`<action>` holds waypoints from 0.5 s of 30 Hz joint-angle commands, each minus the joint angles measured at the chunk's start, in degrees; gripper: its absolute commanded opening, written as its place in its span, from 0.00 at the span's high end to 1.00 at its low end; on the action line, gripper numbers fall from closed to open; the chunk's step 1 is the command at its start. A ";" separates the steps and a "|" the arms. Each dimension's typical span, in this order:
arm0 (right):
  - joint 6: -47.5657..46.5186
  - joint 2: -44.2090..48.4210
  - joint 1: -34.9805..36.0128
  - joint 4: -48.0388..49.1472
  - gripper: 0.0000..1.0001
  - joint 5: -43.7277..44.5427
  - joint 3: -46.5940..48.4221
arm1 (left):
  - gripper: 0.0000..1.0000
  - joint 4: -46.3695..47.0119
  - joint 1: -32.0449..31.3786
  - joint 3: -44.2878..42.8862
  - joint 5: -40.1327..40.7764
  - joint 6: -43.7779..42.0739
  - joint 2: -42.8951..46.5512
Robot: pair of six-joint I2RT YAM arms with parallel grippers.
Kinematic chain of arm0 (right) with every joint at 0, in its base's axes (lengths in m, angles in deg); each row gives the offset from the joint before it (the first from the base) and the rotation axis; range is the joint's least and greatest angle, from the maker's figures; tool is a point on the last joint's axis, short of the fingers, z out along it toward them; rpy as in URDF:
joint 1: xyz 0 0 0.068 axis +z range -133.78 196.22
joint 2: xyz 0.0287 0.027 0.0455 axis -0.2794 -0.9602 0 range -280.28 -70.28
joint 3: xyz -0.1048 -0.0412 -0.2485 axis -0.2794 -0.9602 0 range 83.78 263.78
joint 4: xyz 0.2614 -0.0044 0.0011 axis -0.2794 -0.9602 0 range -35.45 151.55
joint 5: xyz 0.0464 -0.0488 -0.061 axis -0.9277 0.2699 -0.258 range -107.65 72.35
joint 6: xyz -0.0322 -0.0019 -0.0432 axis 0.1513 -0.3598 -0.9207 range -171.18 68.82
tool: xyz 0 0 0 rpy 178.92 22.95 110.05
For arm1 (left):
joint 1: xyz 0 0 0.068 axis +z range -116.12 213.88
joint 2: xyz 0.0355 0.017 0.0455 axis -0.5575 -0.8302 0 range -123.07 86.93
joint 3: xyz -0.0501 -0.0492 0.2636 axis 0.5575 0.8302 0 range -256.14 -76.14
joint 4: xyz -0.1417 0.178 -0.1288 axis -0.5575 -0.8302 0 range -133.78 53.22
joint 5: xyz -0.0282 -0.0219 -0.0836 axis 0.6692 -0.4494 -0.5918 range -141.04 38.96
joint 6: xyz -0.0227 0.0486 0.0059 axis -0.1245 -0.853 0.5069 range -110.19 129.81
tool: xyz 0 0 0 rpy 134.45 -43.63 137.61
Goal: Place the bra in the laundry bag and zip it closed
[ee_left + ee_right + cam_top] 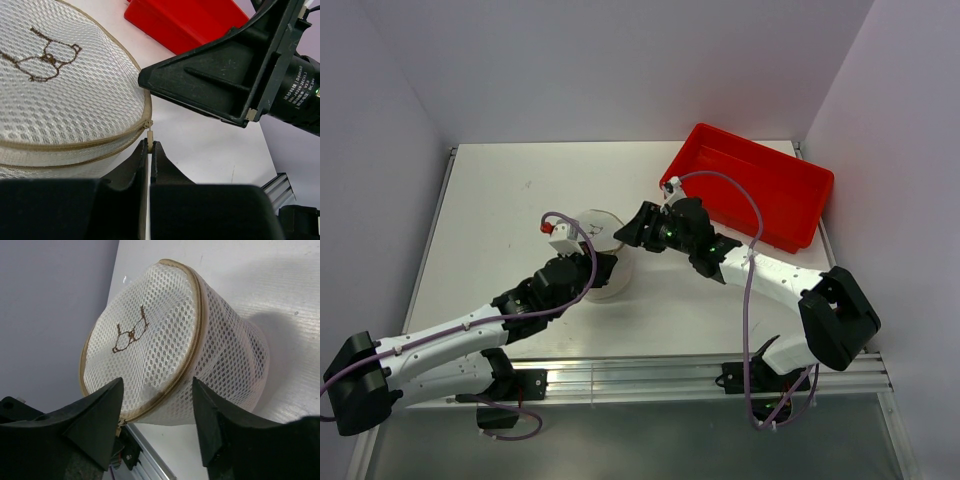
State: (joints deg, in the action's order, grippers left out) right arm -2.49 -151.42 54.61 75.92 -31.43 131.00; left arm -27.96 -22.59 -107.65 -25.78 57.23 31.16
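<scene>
The laundry bag [598, 238] is a round white mesh pouch with a tan zipper rim and a brown embroidered figure, standing mid-table. In the left wrist view the bag [60, 90] fills the upper left. My left gripper [150, 145] is shut on the small pale zipper pull [149, 134] at the bag's rim. My right gripper [157, 387] is open, with the bag [165, 340] between and just beyond its fingers. In the top view the left gripper [603, 270] is at the bag's near side and the right gripper [632, 228] at its right side. The bra is not visible.
A red plastic tray [760, 190] stands at the back right, close behind the right arm; it also shows in the left wrist view [190, 25]. The right gripper's black finger [220, 85] reaches across the left wrist view. Walls close the table on three sides.
</scene>
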 commanded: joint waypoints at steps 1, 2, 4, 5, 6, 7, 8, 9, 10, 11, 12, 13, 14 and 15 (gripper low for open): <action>-1.31 0.64 0.28 0.39 0.37 0.87 -0.29 | 1.00 3.84 -0.31 -1.28 -0.91 -1.19 -0.39; -0.97 0.46 0.37 1.35 0.43 0.34 -0.38 | 1.00 4.27 -0.31 -1.36 -1.35 -1.10 -0.66; -0.70 -0.07 0.37 1.27 0.56 -0.37 0.06 | 1.00 4.45 -0.31 -1.19 -1.53 -0.75 -1.01; -0.79 -0.15 0.46 1.01 0.61 -0.37 0.41 | 1.00 4.54 -0.31 -1.10 -1.79 -0.84 -1.01; -0.79 -0.15 0.37 0.92 0.75 0.07 0.59 | 1.00 4.63 -0.31 -0.93 -1.79 -0.84 -0.84; -1.05 -0.15 0.37 0.92 0.79 0.50 0.59 | 1.00 4.37 -0.31 -0.92 -1.79 -0.92 -0.75; -1.22 -0.24 0.37 0.66 0.85 0.86 0.85 | 1.00 4.10 -0.31 -0.92 -1.70 -0.92 -0.66; -1.57 -0.76 0.11 0.40 0.93 1.12 1.20 | 1.00 3.58 -0.31 -0.84 -1.61 -1.01 -0.57; -1.84 -1.03 -0.24 0.13 0.97 1.30 1.47 | 1.00 3.31 -0.31 -0.84 -1.70 -1.36 -0.40; -2.10 -1.38 -0.60 0.22 1.00 1.13 1.90 | 1.00 2.87 -0.31 -0.92 -1.70 -1.54 -0.31; -2.28 -1.99 -1.47 0.39 1.00 1.12 2.00 | 1.00 1.65 -0.31 -0.92 -1.53 -1.71 -0.05; -2.80 -2.26 -1.91 0.48 1.00 1.56 2.26 | 1.00 0.94 -0.31 -0.84 -1.35 -2.06 0.48; -3.16 -2.61 -2.44 1.09 1.00 1.39 2.70 | 1.00 0.15 -0.31 -0.75 -1.09 -2.07 0.83; -3.51 -3.22 -3.05 1.53 1.00 1.13 3.05 | 1.00 -0.72 -0.31 -0.58 -0.82 -2.24 1.18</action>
State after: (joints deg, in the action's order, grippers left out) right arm -3.52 -153.04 53.74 75.55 -32.02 131.40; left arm -28.07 -22.59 -107.65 -26.63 56.73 30.22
